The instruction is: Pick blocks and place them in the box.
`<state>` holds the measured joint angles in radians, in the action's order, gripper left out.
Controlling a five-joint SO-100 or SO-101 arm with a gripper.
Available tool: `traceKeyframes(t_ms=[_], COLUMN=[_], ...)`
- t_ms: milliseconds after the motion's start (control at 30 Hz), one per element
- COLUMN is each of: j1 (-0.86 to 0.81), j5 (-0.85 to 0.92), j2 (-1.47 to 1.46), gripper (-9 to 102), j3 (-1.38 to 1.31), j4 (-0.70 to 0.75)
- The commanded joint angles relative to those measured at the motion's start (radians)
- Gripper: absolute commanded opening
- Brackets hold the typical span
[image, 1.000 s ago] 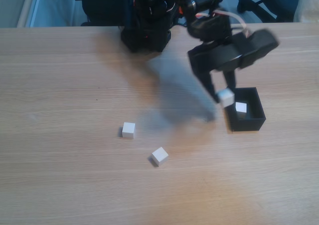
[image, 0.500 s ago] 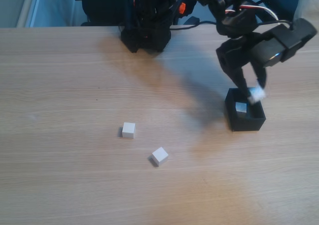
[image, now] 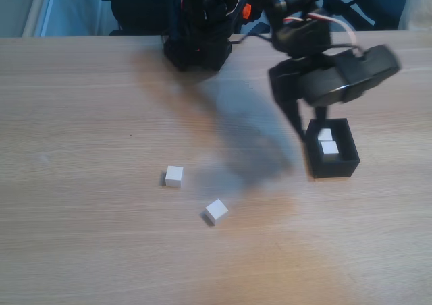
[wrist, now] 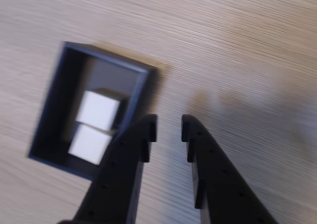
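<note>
Second block (image: 325, 135) now in box (image: 332, 168) — gripper (wrist: 169, 126) empty, slightly parted, withdrawn leftward.

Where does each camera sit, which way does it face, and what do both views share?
Fixed view: stands across the table from the arm's base, angled down; shows the arm, the tool, two loose blocks.
Wrist view: rides on the arm, looking down past the tool, empty, jaws slightly apart, at the tabletop.
Shared: the black box holding two white blocks.
</note>
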<state>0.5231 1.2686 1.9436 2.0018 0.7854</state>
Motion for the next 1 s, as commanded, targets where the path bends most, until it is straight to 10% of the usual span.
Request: traceKeyframes(t_ms=[0,267,967], j1=[-0.081,-0.276,-0.488], j5=[0.025,0.207,0.408], j2=[0.087,0.127,-0.117], gripper=[0,2,15], j3=[0.055,0.184,0.238], j4=[0.014,0.026,-0.502])
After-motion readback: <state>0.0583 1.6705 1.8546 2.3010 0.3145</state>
